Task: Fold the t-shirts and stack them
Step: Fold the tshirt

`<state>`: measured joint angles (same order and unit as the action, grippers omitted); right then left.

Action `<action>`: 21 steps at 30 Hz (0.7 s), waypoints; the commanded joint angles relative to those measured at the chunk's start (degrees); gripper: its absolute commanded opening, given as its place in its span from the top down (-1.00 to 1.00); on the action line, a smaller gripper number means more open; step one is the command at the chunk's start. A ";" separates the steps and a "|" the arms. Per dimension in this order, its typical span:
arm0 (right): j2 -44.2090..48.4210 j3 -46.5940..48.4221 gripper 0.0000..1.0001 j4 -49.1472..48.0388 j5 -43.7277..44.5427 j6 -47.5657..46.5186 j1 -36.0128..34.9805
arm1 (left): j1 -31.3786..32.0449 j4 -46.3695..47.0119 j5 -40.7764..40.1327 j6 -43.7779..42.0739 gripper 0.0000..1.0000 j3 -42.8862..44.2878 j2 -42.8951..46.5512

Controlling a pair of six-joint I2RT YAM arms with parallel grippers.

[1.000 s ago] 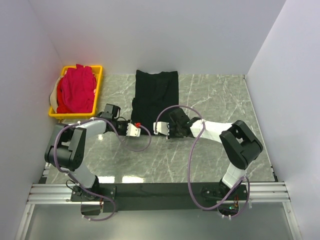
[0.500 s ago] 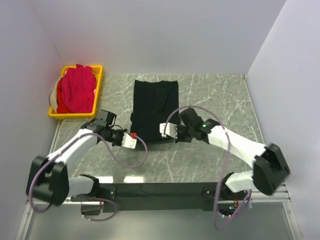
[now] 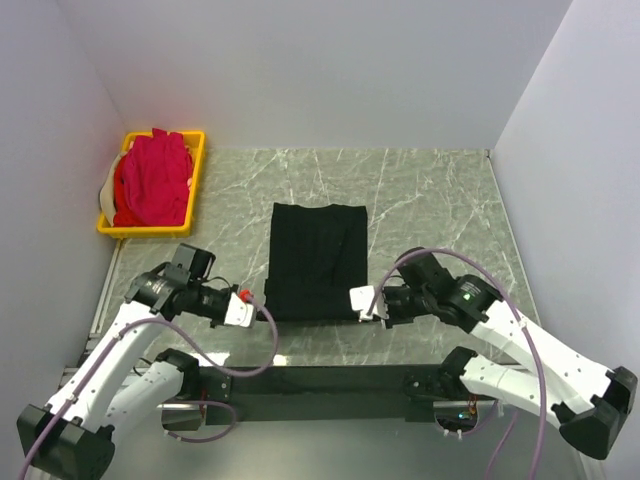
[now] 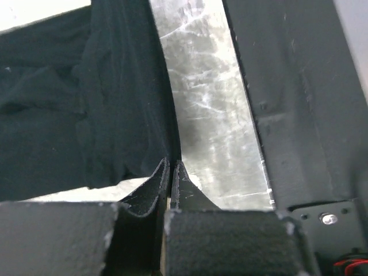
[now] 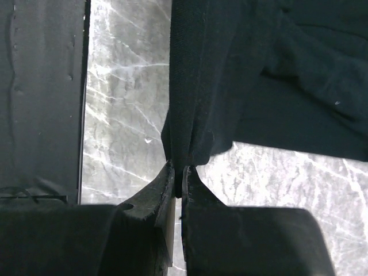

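The black t-shirt (image 3: 318,260) lies as a tall folded rectangle in the middle of the marble table. My left gripper (image 3: 250,308) is shut on its near left corner; the left wrist view shows the cloth (image 4: 86,115) pinched between my closed fingers. My right gripper (image 3: 358,303) is shut on its near right corner; the right wrist view shows the cloth (image 5: 230,75) running up from my closed fingers. Magenta-pink t-shirts (image 3: 152,178) lie heaped in the yellow crate (image 3: 197,172) at the far left.
The black base rail (image 3: 320,380) runs along the near table edge, close behind both grippers. White walls close in the table at the back and on both sides. Purple cables loop off both arms.
Both grippers have pulled back toward the near edge, dragging the black shirt with them. The shirt now lies nearer than a second ago, with its near edge lifted off the table.
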<state>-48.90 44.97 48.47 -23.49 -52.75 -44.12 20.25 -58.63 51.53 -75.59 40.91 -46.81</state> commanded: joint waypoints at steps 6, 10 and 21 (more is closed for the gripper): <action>-7.06 5.99 1.00 1.36 2.48 -3.75 7.72 | -3.19 2.29 0.59 14.33 0.99 13.73 -9.86; -15.06 12.93 1.00 2.16 -0.59 -9.63 14.92 | -7.06 3.70 1.91 12.93 0.99 23.32 -23.89; -56.35 47.37 1.00 3.20 -4.99 -14.31 26.27 | -11.90 13.45 0.42 26.26 0.99 59.09 -62.76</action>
<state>-96.62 84.12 49.82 -27.62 -65.56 -20.03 9.45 -49.23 52.69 -55.51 92.07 -103.18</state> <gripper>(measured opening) 0.061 0.022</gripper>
